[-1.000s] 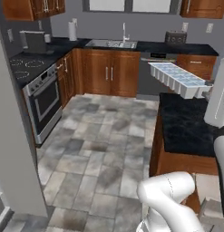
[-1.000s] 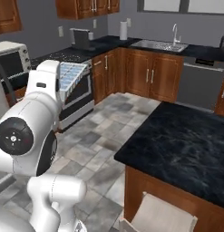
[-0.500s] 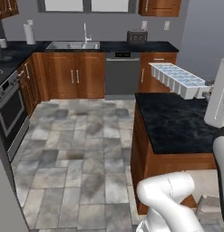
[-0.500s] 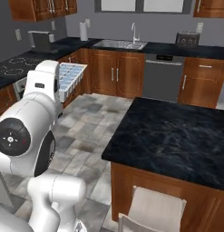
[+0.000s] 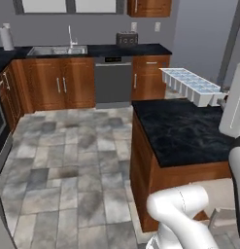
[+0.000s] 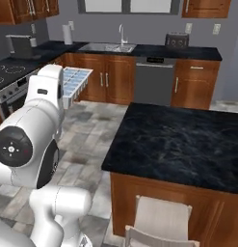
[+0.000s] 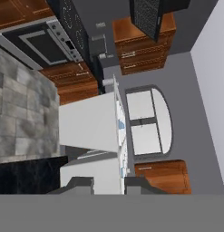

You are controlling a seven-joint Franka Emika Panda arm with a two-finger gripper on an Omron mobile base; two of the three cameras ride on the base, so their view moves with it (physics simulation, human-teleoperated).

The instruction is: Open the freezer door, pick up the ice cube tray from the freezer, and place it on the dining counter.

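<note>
Pinching ice cube tray point(image 5: 192, 85), hand point(image 7: 109, 181) rides above dining counter point(image 5: 184, 131) edge; grey tile floor point(image 5: 68, 165), sink point(image 5: 56, 50) w/ wood cabinets behind

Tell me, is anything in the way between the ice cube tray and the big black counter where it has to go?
Nothing visible is. The hand holds the ice cube tray up in the air, by the near left corner of the dining counter. The black top near the tray looks bare, so a spot to set it down seems free.

Grey stone-tile floor point(image 5: 68, 160); far wall: wood cabinets point(image 5: 58, 87), sink point(image 5: 56, 49), dishwasher point(image 5: 113, 80), toaster point(image 5: 126, 39), windows point(image 5: 68, 6) above.
</note>
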